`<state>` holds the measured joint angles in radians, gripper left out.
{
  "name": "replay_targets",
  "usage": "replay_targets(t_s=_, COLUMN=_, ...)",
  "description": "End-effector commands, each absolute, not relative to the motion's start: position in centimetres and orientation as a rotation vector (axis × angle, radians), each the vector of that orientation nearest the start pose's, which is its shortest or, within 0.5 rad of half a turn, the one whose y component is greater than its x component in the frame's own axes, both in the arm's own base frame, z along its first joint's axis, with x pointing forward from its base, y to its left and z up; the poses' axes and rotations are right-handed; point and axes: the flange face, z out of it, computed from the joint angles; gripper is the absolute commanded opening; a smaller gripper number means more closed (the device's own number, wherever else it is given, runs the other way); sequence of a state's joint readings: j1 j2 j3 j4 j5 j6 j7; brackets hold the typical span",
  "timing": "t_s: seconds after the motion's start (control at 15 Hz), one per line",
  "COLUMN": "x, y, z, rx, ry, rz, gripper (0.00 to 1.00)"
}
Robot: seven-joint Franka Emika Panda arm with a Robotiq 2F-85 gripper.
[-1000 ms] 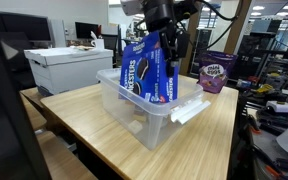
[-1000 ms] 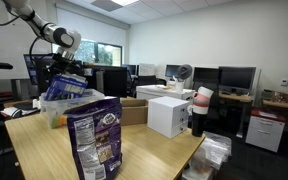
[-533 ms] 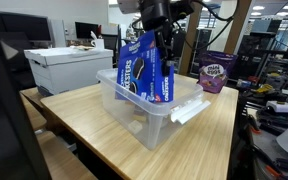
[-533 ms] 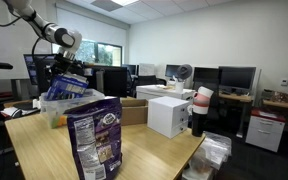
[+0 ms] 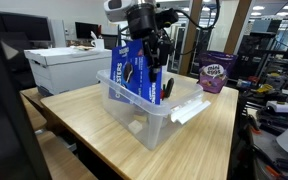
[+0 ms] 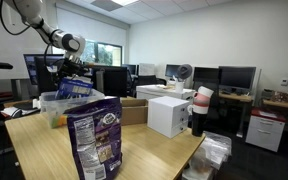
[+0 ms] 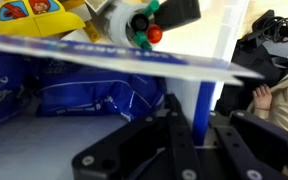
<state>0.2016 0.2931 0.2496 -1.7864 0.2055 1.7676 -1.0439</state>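
Note:
My gripper (image 5: 156, 45) is shut on the top edge of a blue cookie package (image 5: 134, 72), which hangs tilted with its lower end inside a clear plastic bin (image 5: 149, 120). In the wrist view a thin blue and white edge of the package (image 7: 201, 100) runs between my dark fingers (image 7: 174, 130), with the gripper (image 7: 199, 125) closed on it. Blue packaging (image 7: 74, 95) shows below the gripper. From the far camera the gripper (image 6: 70, 62) holds the package (image 6: 72, 90) above the bin (image 6: 52, 105).
A purple snack bag (image 5: 216, 72) stands on the wooden table (image 5: 84, 125) beyond the bin, near in the other view (image 6: 96, 140). The bin's white handle is at its end. A white box (image 5: 64, 65) sits by the table's edge; desks and monitors surround it.
The gripper has carried the blue package sideways along the bin and lowered it slightly, tilting it more. The grip stays closed.

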Motion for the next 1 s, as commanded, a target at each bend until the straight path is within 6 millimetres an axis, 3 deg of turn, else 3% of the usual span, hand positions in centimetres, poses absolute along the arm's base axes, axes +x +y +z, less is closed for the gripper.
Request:
replay_targets(t_s=0.0, x=54.5, y=26.7, z=36.5, rx=-2.04, ry=-1.899, rz=0.31, gripper=0.05)
replay_targets(t_s=0.27, x=55.4, y=26.8, z=35.0, rx=-2.031, ry=-1.903, rz=0.322, gripper=0.05)
replay_targets(t_s=0.93, x=55.9, y=27.0, z=33.6, rx=-2.052, ry=-1.968, rz=0.373, gripper=0.05)
